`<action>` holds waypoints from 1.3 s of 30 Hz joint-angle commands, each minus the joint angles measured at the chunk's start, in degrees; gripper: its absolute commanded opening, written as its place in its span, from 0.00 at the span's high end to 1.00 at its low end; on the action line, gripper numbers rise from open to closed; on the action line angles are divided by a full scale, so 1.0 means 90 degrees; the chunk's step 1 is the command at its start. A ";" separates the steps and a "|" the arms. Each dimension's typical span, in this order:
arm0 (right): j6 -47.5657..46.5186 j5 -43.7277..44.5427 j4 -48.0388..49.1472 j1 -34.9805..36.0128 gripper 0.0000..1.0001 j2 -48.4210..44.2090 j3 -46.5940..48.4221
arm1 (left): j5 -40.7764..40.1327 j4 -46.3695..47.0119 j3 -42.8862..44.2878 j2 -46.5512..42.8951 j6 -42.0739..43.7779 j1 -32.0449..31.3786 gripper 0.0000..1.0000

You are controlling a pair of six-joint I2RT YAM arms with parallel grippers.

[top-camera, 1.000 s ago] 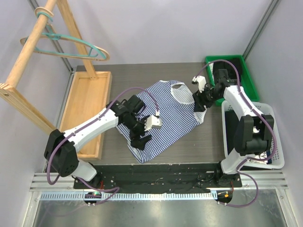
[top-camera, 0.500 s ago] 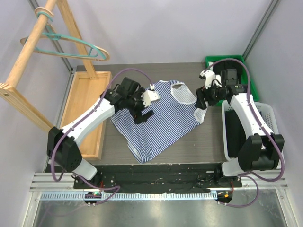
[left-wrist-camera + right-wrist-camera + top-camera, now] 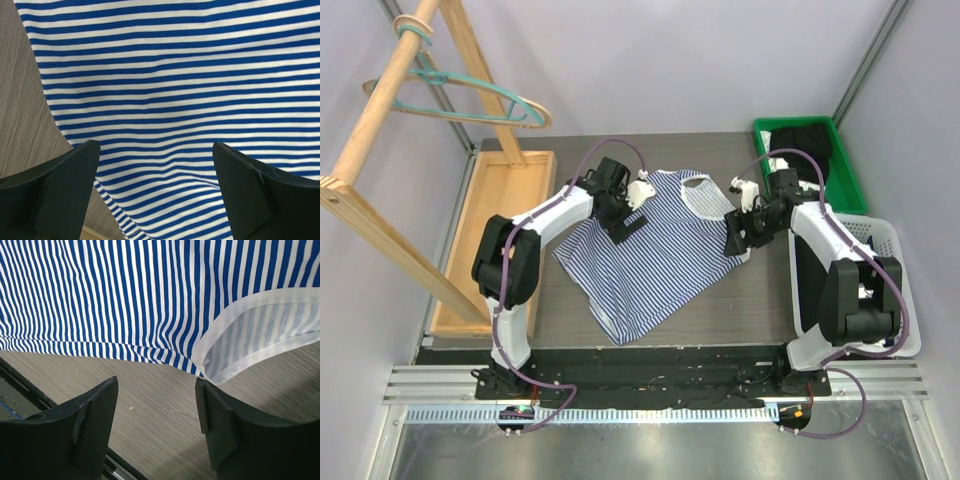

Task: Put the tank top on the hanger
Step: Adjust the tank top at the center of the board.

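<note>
Top view, nearest first: both arm bases sit at the near edge of the desk (image 3: 760, 290). The tank top (image 3: 660, 260) lies flat on the desk, roughly centre. One hem corner points at the near edge, and the neck opening w/ white trim is at the far end.

R side: the R arm (image 3: 820, 225) reaches in from the right, R jaws low at the top's right edge, by the armhole. In the R wrist view the fingers (image 3: 85, 435) stand apart, moderately wide, nothing btwn them but bare desk (image 3: 160, 415). The striped cloth (image 3: 125, 295) and its white armhole trim lie just past the fingertips, not gripped. Contact w/ the cloth: can't tell.

L side, a bit farther: the L arm (image 3: 545, 215) bends over the top's far-left part, L jaws above the body. In the L wrist view the fingers (image 3: 65, 195) are spread wide, w/ striped fabric (image 3: 175, 75) filling the gap beneath them. Nothing is pinched. A strip of desk (image 3: 25, 100) shows at left.

Sides: white basket (image 3: 895, 300) at right and, beyond it, a green bin (image 3: 850, 175) holding a black garment (image 3: 810, 140). Wooden tray (image 3: 505, 230) at left.

Farthest: the teal hanger (image 3: 480, 83) hangs on the wooden rack (image 3: 380, 110) at far left, well apart from the top and both jaws.
</note>
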 commanded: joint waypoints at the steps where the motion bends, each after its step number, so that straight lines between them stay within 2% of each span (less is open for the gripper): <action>1: 0.0505 0.0101 0.0400 0.0180 0.30 0.0406 0.0219 | -0.0138 0.0366 0.0367 0.0205 -0.0136 0.0004 0.00; 7: 0.0974 0.0862 0.0702 0.0503 0.31 0.1226 0.0580 | -0.0187 0.0444 0.0045 0.0284 -0.0049 -0.0006 0.00; 13: 0.1393 0.1867 0.1064 0.0689 0.31 0.1880 0.1029 | 0.0134 0.0288 -0.0297 0.0274 0.0049 -0.0006 0.01; 25: 0.1355 0.2396 0.1064 0.0738 0.31 0.3082 0.2338 | 0.1412 -0.0571 -0.0629 0.0557 0.0439 -0.0006 0.20; 31: 0.1335 0.2416 0.0820 0.0816 0.31 0.4233 0.3616 | 0.1844 -0.0932 -0.0658 0.0470 0.0547 -0.0074 0.22; 39: 0.1238 0.2153 -0.0009 0.1167 0.31 0.5806 0.6555 | 0.2020 -0.1274 -0.0853 0.0372 0.0606 -0.0503 0.22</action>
